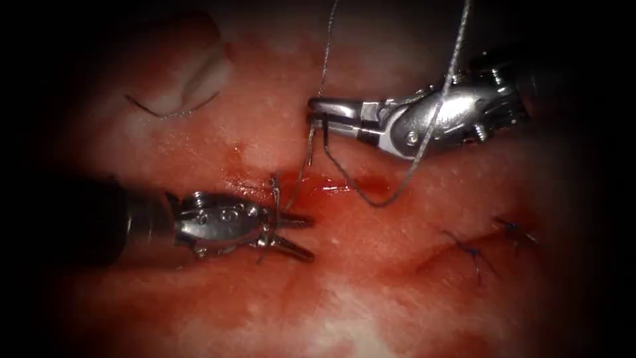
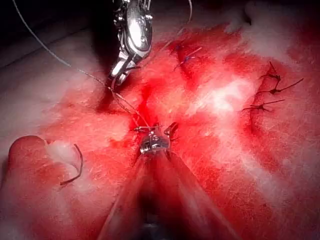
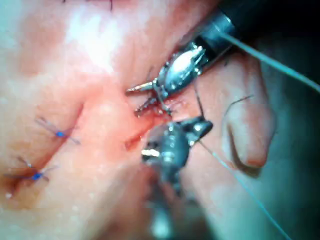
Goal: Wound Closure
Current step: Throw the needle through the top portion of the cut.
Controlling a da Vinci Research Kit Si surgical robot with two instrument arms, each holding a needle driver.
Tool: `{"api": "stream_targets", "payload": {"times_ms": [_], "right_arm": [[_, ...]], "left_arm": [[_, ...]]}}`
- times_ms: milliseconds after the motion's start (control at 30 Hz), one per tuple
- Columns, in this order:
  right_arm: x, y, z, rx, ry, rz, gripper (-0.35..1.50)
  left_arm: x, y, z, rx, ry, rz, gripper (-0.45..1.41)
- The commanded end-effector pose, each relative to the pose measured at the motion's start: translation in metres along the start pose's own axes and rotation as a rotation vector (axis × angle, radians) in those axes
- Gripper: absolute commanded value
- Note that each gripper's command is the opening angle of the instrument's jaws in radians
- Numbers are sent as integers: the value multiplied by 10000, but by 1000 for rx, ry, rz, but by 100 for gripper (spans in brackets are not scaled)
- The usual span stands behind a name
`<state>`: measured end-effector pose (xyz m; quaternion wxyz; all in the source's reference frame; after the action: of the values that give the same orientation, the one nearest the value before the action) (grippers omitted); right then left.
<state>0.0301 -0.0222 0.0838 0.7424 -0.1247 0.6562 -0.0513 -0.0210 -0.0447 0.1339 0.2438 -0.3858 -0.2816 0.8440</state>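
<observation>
Left tool (image 1: 291,233), jaws spread and empty, sits at the cut (image 1: 331,187); right tool (image 1: 321,116) above it grips thread (image 1: 371,197). Knot-tying, seemingly; the needle (image 1: 169,113) lies apart.

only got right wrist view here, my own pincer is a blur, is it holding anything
Observer: Yes. In the endoscope view the right pincer is shut on the thread, above the cut.
Operator: and the needle
Observer: The needle lies loose on the tissue, left of the cut. The left pincer is open and grips nothing.
Operator: any stitches besides the two blue stitches
Observer: The left wrist view shows three dark stitches farther off.
</observation>
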Motion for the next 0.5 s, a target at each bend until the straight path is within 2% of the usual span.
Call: {"api": "stream_targets", "payload": {"times_ms": [33,267,500], "right_arm": [[-4,-4,8,0,1,15,-35],[-6,-2,15,0,4,110,-35],[-13,9,14,-24,-8,125,-35]], "left_arm": [[-3,-2,9,-1,0,2,44],[-4,-4,7,-2,-3,4,46],[-4,-4,7,-2,-3,4,46]]}}
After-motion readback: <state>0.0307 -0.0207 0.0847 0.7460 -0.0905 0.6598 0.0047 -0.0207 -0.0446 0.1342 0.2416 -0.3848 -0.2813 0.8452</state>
